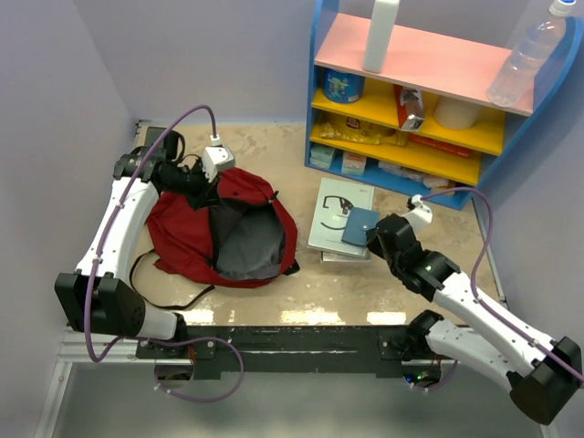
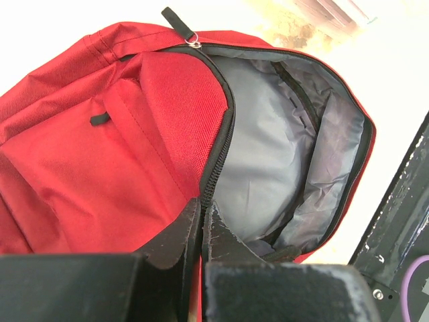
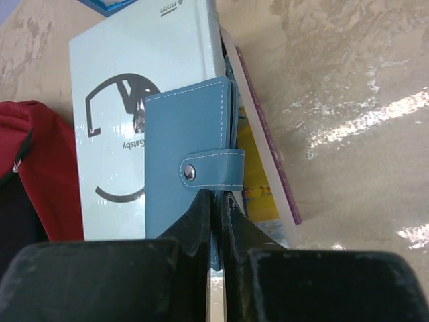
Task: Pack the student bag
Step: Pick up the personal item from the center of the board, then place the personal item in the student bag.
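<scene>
The dark red student bag [image 1: 187,228] lies on the table at the left, its main pocket open and showing grey lining [image 2: 268,154]. My left gripper [image 1: 203,185] is shut on the bag's zipper edge [image 2: 213,181] at the far side of the opening and holds the flap up. My right gripper [image 1: 376,239] is shut on a small blue notebook with a snap strap [image 3: 191,151]. It holds the notebook just above a pale book [image 3: 134,87] that lies on a stack of books [image 1: 339,219] right of the bag.
A blue shelf unit [image 1: 429,91] with packets and boxes stands at the back right, a clear bottle [image 1: 527,55] and a white bottle [image 1: 380,35] on its top. A black rail [image 1: 301,336] runs along the near edge. Walls close in on the left and behind.
</scene>
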`<state>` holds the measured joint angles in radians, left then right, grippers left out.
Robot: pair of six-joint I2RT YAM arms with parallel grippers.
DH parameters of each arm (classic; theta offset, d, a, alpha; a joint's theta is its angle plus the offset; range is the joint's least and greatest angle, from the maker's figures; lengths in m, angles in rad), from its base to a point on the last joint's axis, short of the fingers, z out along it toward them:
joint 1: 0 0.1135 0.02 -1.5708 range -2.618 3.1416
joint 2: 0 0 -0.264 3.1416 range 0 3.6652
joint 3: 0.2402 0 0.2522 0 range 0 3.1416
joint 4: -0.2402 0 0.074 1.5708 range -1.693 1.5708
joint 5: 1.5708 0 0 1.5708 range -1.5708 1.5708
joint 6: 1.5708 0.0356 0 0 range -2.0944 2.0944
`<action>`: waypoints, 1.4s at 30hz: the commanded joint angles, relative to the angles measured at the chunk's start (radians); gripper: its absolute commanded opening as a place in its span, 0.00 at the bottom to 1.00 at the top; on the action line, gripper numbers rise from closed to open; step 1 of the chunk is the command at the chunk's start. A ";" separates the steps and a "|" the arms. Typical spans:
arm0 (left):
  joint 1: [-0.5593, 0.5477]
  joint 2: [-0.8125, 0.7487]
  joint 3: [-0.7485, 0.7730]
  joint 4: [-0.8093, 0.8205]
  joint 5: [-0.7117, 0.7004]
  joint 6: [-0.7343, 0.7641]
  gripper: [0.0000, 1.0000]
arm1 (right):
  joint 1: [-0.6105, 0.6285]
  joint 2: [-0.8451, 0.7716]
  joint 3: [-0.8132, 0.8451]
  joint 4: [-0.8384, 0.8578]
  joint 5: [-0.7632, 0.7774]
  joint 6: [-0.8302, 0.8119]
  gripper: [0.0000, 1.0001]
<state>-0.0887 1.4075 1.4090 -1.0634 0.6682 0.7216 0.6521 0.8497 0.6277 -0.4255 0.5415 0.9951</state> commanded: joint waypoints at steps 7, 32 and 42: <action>-0.008 -0.028 0.057 0.025 0.024 -0.034 0.00 | -0.003 -0.113 0.069 0.076 -0.152 -0.183 0.00; -0.054 -0.047 0.064 0.034 0.050 -0.094 0.00 | 0.328 0.566 0.385 0.354 -0.360 -0.288 0.00; -0.071 -0.051 0.034 0.066 0.071 -0.102 0.00 | 0.385 0.827 0.484 0.261 -0.126 -0.112 0.00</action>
<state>-0.1558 1.3846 1.4109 -1.0332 0.6804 0.6212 1.0050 1.6176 1.0321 -0.1513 0.2649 0.8032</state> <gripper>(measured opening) 0.037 0.036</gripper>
